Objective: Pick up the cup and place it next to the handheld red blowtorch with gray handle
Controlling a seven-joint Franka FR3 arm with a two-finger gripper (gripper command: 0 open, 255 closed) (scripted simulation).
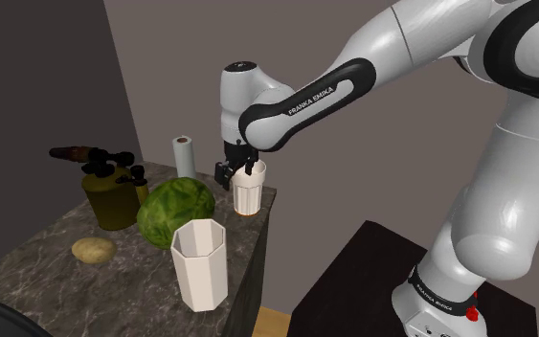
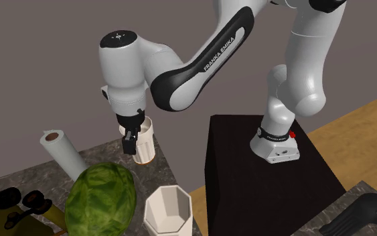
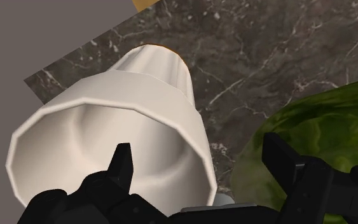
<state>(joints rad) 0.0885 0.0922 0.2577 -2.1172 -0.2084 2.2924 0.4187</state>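
At the corner of the surface [image 1: 37,280] toward the stand, the pale cup [image 1: 248,191] stands upright, well apart from the olive-bodied blowtorch [image 1: 114,190], with a green cabbage [image 1: 175,213] between them. The gripper [image 1: 237,168] straddles the cup's rim, jaws released, one finger inside and one outside. By my reading, the grasp, lift and placement all remain. The arm [image 1: 301,101] reads "FRANKA EMIKA".

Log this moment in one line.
claw: open, straddling cup rim | cup: upright on counter, not lifted | blowtorch: beyond cabbage
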